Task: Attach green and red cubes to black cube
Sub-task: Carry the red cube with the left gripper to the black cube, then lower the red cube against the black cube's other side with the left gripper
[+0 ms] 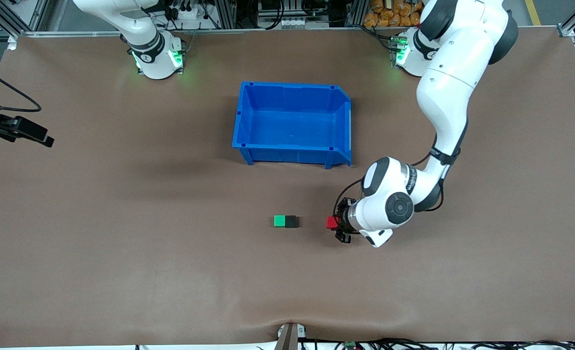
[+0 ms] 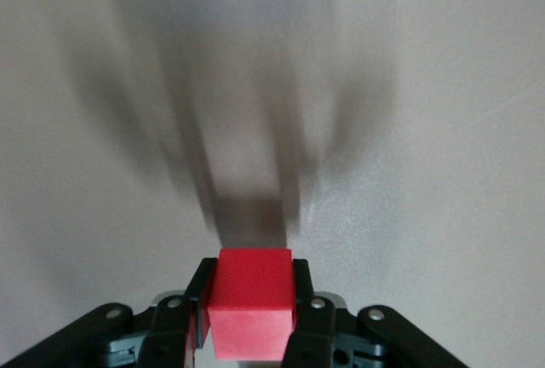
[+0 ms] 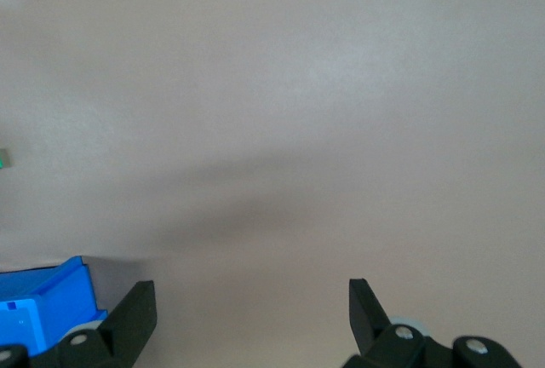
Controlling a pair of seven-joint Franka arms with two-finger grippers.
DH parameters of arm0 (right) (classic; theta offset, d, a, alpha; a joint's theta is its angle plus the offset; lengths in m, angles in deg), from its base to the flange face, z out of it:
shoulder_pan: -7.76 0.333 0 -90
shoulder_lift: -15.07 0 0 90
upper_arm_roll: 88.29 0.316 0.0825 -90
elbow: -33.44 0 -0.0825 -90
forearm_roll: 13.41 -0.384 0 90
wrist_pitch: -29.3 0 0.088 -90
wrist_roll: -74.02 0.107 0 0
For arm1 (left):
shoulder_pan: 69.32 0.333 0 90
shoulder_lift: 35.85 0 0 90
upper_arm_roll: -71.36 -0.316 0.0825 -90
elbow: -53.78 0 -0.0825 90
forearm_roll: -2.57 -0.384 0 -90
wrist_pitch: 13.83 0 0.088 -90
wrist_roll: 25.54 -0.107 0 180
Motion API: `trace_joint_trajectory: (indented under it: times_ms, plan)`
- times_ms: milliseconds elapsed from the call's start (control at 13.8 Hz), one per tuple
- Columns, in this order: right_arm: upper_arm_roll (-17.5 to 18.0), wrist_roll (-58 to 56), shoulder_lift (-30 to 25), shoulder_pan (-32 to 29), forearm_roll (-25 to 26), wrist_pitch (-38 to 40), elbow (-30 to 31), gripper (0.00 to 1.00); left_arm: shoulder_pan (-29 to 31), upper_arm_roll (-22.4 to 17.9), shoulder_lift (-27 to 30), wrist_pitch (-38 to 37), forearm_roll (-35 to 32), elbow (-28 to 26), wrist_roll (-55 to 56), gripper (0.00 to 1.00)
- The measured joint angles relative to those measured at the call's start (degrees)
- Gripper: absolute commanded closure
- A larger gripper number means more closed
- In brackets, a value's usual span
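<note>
The green cube (image 1: 279,221) and the black cube (image 1: 291,221) sit side by side, touching, on the brown table, nearer to the front camera than the blue bin. The black cube is on the side toward the left arm's end. My left gripper (image 1: 335,224) is shut on the red cube (image 1: 331,222), low over the table a short way from the black cube toward the left arm's end. In the left wrist view the red cube (image 2: 250,302) sits between the two fingers. My right gripper (image 3: 249,300) is open and empty; its arm is moving at the right arm's end.
The blue bin (image 1: 293,124) stands empty mid-table, farther from the front camera than the cubes; its corner (image 3: 38,304) shows in the right wrist view. A black device (image 1: 20,130) juts in at the right arm's end.
</note>
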Motion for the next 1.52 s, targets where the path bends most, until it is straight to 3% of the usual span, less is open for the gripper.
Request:
trace_joint_trajectory:
  times_ms: [506, 1230, 1519]
  plan:
    - [0.37, 0.0, 0.05, 0.27, 0.37, 3.07, -2.6, 0.0, -2.58, -0.06, -1.95, 5.7, 0.01, 0.4, 3.48, 1.0]
    - [0.5, 0.38, 0.22, 1.88, 0.38, 3.3, -4.96, 0.0, -4.72, -0.1, -2.23, 7.97, 0.01, 0.45, 7.43, 1.0]
    - [5.86, 0.33, 0.36, -4.27, 0.36, 3.65, -4.97, 0.0, -5.68, -0.1, -2.88, 10.5, 0.01, 0.46, 7.49, 1.0]
